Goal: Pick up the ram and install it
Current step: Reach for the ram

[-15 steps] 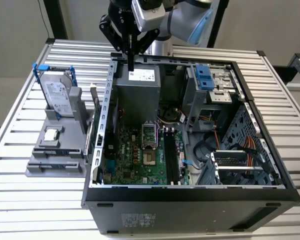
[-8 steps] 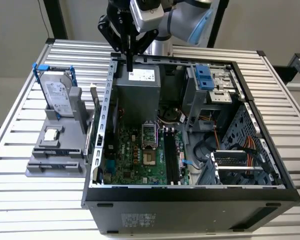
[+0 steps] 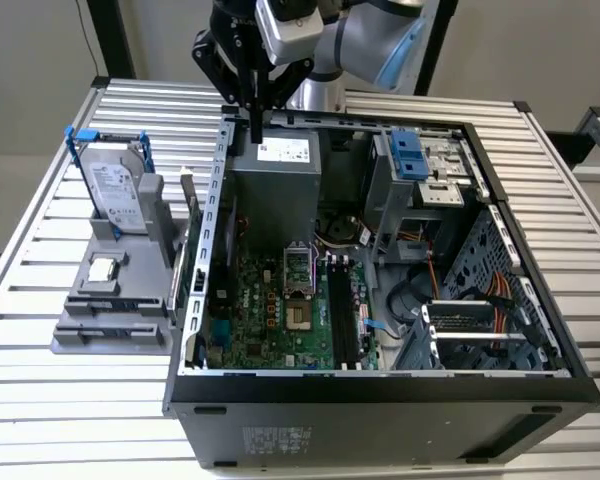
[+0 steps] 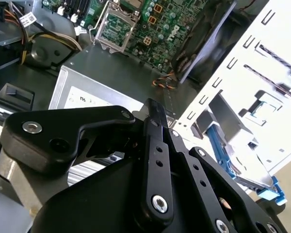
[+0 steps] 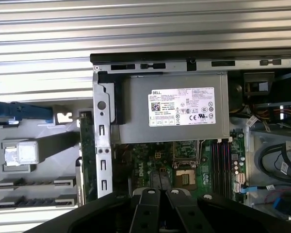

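on the slatted metal table (image 3: 40, 400), the open computer case (image 3: 380, 390) has no ram fitted. the ram (image 5: 87, 155) stands unpicked in the grey holder (image 3: 110, 335) beside it. the gripper (image 3: 256, 128) hovers over the case's corner, closed and empty.

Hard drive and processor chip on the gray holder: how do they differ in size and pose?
The hard drive stands upright; the processor chip lies flat. The hard drive is far larger and bears a white label; the processor chip is a small silver square. Both sit in the gray holder beside the computer case.
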### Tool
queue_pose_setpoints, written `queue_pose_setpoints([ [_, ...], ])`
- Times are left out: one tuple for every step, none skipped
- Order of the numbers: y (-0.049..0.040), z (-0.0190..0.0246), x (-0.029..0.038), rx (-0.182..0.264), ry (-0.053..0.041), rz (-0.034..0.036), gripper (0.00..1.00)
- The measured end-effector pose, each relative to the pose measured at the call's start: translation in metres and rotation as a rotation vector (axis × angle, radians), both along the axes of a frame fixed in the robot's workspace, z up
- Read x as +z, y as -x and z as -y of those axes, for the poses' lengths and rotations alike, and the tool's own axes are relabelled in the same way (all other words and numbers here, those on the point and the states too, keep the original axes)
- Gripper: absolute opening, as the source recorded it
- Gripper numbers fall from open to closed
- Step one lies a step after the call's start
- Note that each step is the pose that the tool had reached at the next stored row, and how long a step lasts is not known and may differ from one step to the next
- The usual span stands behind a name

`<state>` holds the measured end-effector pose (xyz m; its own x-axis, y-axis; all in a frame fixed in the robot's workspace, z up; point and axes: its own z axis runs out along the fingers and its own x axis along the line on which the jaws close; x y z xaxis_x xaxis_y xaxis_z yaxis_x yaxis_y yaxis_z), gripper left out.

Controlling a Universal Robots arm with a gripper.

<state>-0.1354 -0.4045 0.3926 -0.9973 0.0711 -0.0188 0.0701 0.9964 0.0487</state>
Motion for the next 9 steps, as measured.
queue_pose_setpoints([
  [0.0005,0.0,0.0,0.0,0.0,-0.0002,0.0],
  [0.0005,0.0,0.0,0.0,0.0,-0.0001,0.0],
  [0.0006,0.0,0.0,0.0,0.0,-0.0002,0.0],
  [0.0006,0.0,0.0,0.0,-0.0001,-0.0001,0.0],
  [0.0006,0.0,0.0,0.0,0.0,-0.0002,0.0],
  [0.0006,0.0,0.0,0.0,-0.0001,-0.0001,0.0],
  [0.0006,0.0,0.0,0.0,0.0,-0.0002,0.0],
  [0.0006,0.0,0.0,0.0,0.0,-0.0002,0.0],
  [0.0007,0.0,0.0,0.0,0.0,-0.0002,0.0],
])
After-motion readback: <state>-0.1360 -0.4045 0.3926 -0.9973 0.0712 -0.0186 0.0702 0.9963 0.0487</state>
